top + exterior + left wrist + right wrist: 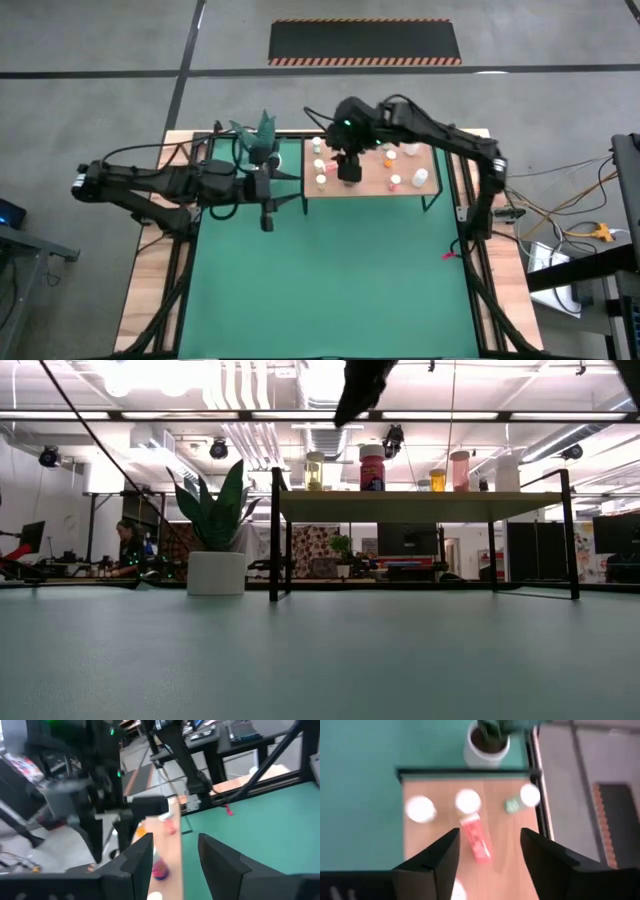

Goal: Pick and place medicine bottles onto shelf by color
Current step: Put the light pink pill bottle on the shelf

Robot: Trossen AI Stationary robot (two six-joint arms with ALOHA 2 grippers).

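Over on the left side of the green tabletop (330, 280), my left end effector (266, 214) waits beside the potted plant (262, 140), its fingers (141, 856) standing apart with nothing between them. To its right, just past the plant, sits the shelf (372, 185), a small wooden board on black legs at the far edge of the mat. From the overhead view every medicine bottle I can find is already on that board: a cluster of white caps (320, 163) at the left end, more (419, 177) toward the right end. No bottle shows on the mat itself, so I judge the task close to done, though I cannot confirm the color grouping from overhead.

My right end effector (348, 170) hovers directly above the left half of the shelf, fingers (441, 855) spread, still well above the bottles and around none of them, as far as I can tell. The table-height view shows a taller magenta bottle (372, 467) upright between neighbours.

Room is tight there: white caps sit close on both sides and the shelf's black frame edge lies near. The mat in front is wide and unobstructed for retreating.
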